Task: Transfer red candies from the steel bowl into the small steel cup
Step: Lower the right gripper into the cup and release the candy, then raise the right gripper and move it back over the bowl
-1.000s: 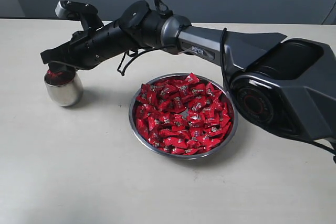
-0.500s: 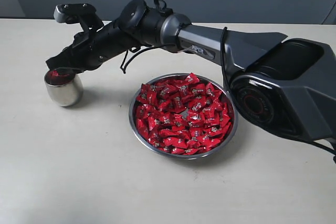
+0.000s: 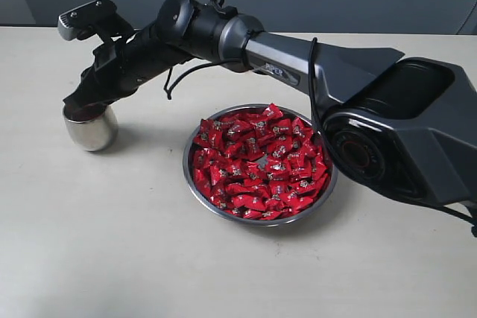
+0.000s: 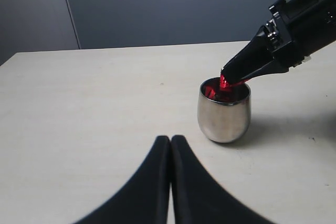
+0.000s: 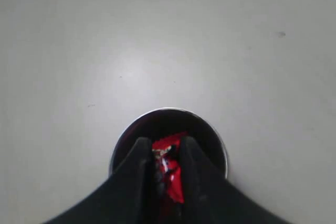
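Note:
A heap of red candies (image 3: 257, 161) fills the steel bowl (image 3: 187, 167) at the table's middle. To its left stands the small steel cup (image 3: 89, 130), also in the left wrist view (image 4: 224, 116), with red showing inside. My right gripper (image 3: 74, 102) hangs tilted down over the cup's mouth, shut on one red candy (image 5: 170, 174) that sits between its fingers (image 5: 139, 156) just above the cup's rim (image 5: 210, 129). My left gripper (image 4: 170, 139) is shut on nothing, well above the table, a short way from the cup.
The right arm's dark base (image 3: 402, 132) stands at the right, and its forearm (image 3: 298, 65) spans the space behind the bowl. Bare beige tabletop (image 3: 112, 243) lies in front of the bowl and cup.
The right wrist has turned and the gripper now points more steeply down at the cup. The candy stays between its fingers. The left gripper's earlier state is not shown.

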`<state>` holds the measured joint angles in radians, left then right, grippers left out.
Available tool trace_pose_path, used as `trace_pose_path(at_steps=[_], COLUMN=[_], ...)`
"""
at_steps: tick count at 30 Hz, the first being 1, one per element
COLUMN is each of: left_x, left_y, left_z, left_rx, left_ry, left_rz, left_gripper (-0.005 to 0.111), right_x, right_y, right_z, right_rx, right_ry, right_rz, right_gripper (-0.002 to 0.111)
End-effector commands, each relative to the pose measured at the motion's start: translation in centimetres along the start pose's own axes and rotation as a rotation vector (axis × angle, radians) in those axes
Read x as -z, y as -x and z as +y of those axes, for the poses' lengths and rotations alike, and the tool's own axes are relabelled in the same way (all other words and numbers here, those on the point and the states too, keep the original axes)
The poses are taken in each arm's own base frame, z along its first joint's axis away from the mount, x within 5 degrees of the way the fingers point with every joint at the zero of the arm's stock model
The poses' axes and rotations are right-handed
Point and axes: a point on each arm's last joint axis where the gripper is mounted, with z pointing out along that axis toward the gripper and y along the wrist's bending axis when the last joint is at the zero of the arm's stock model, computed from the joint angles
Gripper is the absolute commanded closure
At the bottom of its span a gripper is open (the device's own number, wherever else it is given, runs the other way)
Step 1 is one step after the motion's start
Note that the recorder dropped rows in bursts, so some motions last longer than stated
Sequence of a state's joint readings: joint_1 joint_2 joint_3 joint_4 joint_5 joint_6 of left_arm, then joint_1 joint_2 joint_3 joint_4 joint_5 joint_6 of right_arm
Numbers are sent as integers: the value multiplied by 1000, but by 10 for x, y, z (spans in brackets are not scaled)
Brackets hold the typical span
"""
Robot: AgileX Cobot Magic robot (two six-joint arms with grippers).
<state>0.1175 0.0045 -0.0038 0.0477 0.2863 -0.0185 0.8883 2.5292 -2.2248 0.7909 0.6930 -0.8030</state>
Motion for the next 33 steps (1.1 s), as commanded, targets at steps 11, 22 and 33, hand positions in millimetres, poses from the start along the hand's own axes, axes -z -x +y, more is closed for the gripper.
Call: trace_pose_path(at_steps=[11, 22, 33], left_x=[0, 0, 0], left_y=[-1, -1, -1], left_z=[0, 0, 0], left_rx=[3, 3, 3], left_ry=[0, 0, 0], left_rz=[-2, -2, -2], left_gripper=[106, 106, 106], right_x=[2, 2, 6], right_y=[5, 5, 8], right_z=[2, 2, 4], right_rx=[21, 25, 20], right_ry=[-4, -6, 2], right_rz=[-18, -12, -11], right_gripper=[109, 59, 60])
